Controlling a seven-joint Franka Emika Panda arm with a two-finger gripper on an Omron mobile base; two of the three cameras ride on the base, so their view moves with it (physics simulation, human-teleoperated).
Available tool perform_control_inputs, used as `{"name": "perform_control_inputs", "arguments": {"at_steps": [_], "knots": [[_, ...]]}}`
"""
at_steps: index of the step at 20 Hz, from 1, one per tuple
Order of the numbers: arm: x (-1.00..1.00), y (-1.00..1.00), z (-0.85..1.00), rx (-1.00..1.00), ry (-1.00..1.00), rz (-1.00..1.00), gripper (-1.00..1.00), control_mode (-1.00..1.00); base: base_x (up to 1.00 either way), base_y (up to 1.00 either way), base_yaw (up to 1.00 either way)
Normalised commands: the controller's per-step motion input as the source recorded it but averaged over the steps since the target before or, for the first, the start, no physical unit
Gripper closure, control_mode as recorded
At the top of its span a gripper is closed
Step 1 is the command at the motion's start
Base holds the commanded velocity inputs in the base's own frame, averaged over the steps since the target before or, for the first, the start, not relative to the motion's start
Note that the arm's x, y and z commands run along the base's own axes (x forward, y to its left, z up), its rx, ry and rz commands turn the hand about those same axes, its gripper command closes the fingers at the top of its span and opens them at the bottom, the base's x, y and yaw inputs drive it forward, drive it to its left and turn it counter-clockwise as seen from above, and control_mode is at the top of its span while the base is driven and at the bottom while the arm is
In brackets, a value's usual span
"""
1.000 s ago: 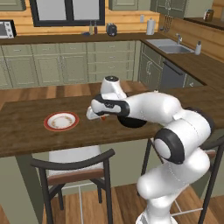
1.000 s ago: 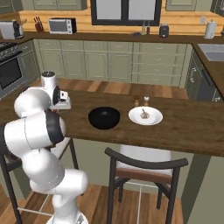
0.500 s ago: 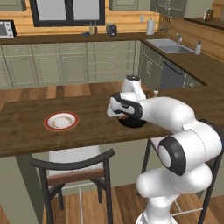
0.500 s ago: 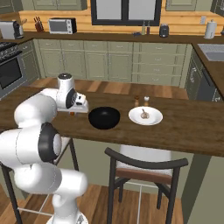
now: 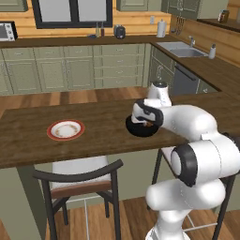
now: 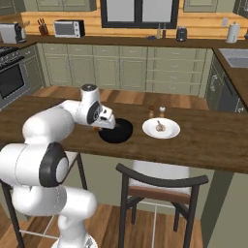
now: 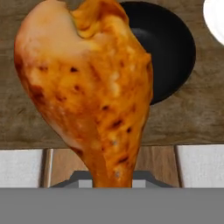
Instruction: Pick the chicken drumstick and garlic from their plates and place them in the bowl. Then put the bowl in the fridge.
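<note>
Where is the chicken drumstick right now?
The chicken drumstick is held in the gripper above the black bowl on the wooden counter.

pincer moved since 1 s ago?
Yes. In the left base view the pincer has swung rightward from just left of the bowl to over it, carrying the chicken drumstick.

End effector [image 6: 102,127] over bowl [image 6: 120,132] rim

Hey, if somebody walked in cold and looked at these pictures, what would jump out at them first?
The glazed chicken drumstick looms huge in the hand view, held in the end effector above the black bowl on the wooden counter. Beyond that, the white plate with the garlic sits right of the bowl.
</note>
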Motion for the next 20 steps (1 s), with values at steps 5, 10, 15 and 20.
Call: {"name": "perform_control_inputs", "arguments": {"at_steps": [5, 10, 15, 20], "knots": [[0.61, -0.13, -0.20, -0.01, 0.02, -0.01, 1.00, -1.00, 0.00, 0.00, 0.00], [0.74, 0.00, -0.46, 0.00, 0.02, 0.02, 1.00, -1.00, 0.00, 0.00, 0.00], [0.58, -0.01, -0.36, 0.00, 0.04, 0.02, 1.00, -1.00, 0.00, 0.00, 0.00], [0.20, -0.01, -0.35, 0.00, 0.04, 0.01, 1.00, -1.00, 0.00, 0.00, 0.00]]}}
